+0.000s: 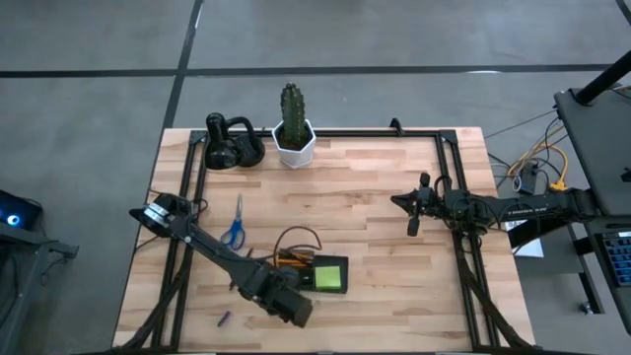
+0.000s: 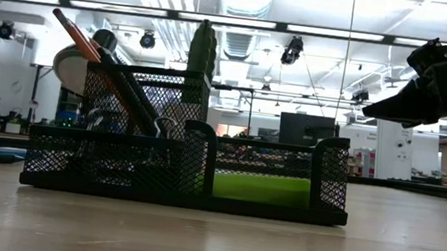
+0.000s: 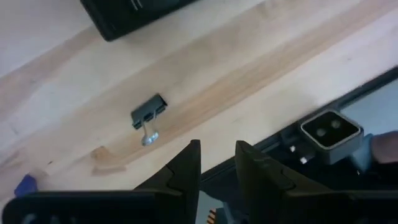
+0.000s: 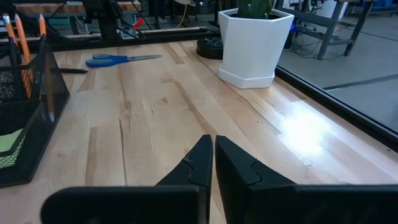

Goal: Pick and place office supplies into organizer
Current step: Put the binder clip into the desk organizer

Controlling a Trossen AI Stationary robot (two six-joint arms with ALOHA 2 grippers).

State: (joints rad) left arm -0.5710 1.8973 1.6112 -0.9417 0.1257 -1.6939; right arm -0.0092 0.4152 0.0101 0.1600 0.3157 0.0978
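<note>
The black mesh organizer [image 1: 314, 273] stands near the table's front middle. It holds orange pencils [image 2: 77, 37], dark pens [image 2: 130, 90] and the lime-green sticky-note pad [image 1: 330, 276]. The blue-handled scissors [image 1: 235, 225] lie flat on the table to its left. A small dark clip [image 3: 148, 115] lies on the wood just ahead of my left gripper [image 3: 219, 163], which is open, empty and points down by the organizer's near left corner [image 1: 294, 311]. My right gripper [image 1: 412, 219] is shut and empty, held above the table's right part; its closed fingers show in its wrist view [image 4: 213, 155].
A white hexagonal cactus pot [image 1: 294, 143] and a black rounded gadget [image 1: 232, 146] stand at the far edge. A small blue item [image 1: 224, 318] lies near the front edge, left of my left gripper. Black frame rails [image 1: 463, 266] run along the table's sides.
</note>
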